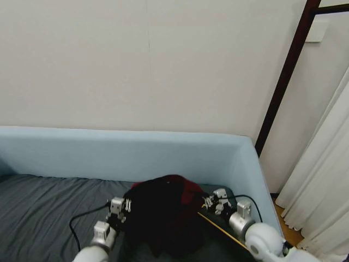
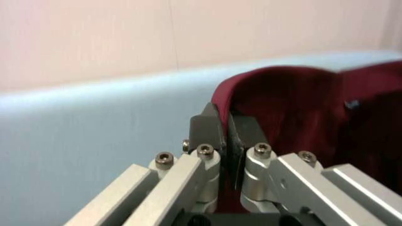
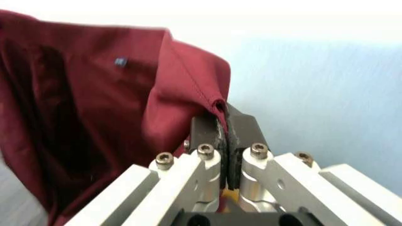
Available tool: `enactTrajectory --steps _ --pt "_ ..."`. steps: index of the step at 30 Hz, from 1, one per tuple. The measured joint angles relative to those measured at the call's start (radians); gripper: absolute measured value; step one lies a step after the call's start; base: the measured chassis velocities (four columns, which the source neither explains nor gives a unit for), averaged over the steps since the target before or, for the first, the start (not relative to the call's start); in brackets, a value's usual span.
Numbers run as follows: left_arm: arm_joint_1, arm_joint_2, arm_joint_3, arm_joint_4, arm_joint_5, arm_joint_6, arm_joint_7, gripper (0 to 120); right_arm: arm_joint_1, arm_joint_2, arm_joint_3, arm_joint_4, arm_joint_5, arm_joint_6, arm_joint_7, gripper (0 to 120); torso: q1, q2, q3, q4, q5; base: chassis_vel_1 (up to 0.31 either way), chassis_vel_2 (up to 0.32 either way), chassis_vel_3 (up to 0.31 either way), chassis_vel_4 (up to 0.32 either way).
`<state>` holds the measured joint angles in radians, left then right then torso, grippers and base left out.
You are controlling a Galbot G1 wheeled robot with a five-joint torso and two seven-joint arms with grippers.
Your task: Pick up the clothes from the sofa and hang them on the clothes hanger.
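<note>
A dark red shirt [image 1: 163, 215] hangs bunched between the two grippers at the lower centre of the head view. It sits in front of the pale blue back of the sofa [image 1: 136, 155] and over its grey seat [image 1: 38, 210]; whether the cloth's lower part touches the seat cannot be told. The left gripper [image 1: 124, 206] is at the shirt's left edge, its fingers [image 2: 204, 129] pinched narrow on a fold of red cloth. The right gripper [image 1: 211, 201] is at the right edge, its fingers [image 3: 242, 129] clamped on a hem. A white curtain [image 1: 322, 180] hangs at the frame's right.
</note>
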<state>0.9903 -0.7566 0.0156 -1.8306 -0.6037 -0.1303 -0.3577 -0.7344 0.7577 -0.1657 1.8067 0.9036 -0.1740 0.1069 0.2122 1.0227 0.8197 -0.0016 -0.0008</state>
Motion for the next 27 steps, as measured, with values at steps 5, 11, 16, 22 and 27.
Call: enactTrajectory --steps 5,11,16,22,27 --pt "-0.161 0.107 0.018 -0.033 -0.123 0.059 0.003 0 0.281 -0.034 -0.135 -0.018 0.117 -0.032 0.036 0 0.0 0.0 0.0 -0.0002 0.0001 0.0 0.0 0.0 0.0" --pt "-0.3 0.209 0.009 -0.041 -0.226 0.103 0.018 0 0.606 0.004 -0.262 -0.118 0.204 -0.055 0.048 0 0.0 0.0 0.0 0.0018 -0.0004 0.0 0.0 0.0 0.0" --pt "-0.431 0.246 0.022 -0.059 -0.297 0.134 0.023 0 0.754 0.011 -0.318 -0.139 0.26 -0.068 0.057 0 0.0 0.0 0.0 -0.0002 -0.0003 0.0 0.0 0.0 0.0" --pt "-0.64 0.29 0.093 -0.03 -0.371 0.154 0.028 0 0.864 0.012 -0.352 -0.161 0.296 -0.082 0.061 0 0.0 0.0 0.0 0.0002 -0.0002 0.0 0.0 0.0 0.0" --pt "-0.763 0.299 0.145 0.024 -0.407 0.156 0.037 0 0.923 0.033 -0.363 -0.202 0.312 -0.091 0.061 0 0.0 0.0 0.0 0.0003 0.0001 0.0 0.0 0.0 0.0"
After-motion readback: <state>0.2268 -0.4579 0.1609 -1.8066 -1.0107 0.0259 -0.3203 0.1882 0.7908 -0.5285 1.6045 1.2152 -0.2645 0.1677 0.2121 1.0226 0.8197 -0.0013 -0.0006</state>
